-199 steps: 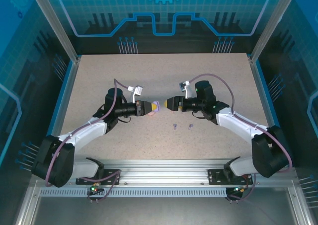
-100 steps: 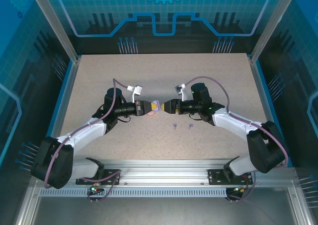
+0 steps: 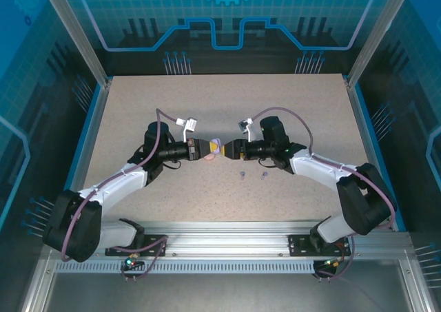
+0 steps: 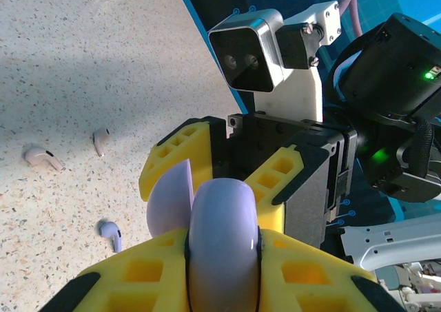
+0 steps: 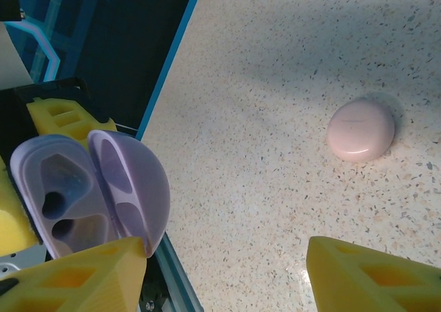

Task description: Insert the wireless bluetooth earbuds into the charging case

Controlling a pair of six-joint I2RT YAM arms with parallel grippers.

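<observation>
**Top external view.** Both arms reach to the middle of the surface (image 3: 138,105), with their pincers facing tip to tip. The left pincer (image 3: 211,149) is clamped on the purple charging case (image 3: 216,147), which is carried clear of the surface. The right pincer (image 3: 228,149) stands just beside the case; its jaw gap is too small to judge here. A purple earbud (image 3: 242,175) and a second purple earbud (image 3: 264,175) lie near each other on the surface, on the near side of the right pincer and apart from both pincers.

**Left wrist view.** The left pincer (image 4: 222,246) grips the case (image 4: 222,215) by its flanks. The lid (image 4: 169,202) stands open, swung left. The right pincer (image 4: 219,167) faces it with jaws apart, one yellow finger on either side of the lid. Whether they touch it cannot be told. A pale pink earbud (image 4: 43,158), a second pale pink earbud (image 4: 101,140) and a purple earbud (image 4: 110,234) lie on the surface, outside the case.

**Right wrist view.** The open case (image 5: 69,195) shows two dark seats in its base. The right pincer (image 5: 227,277) is wide apart, and its lower-left finger sits just under the lid rim. A closed pale pink charging case (image 5: 360,129) rests on the surface, well apart
</observation>
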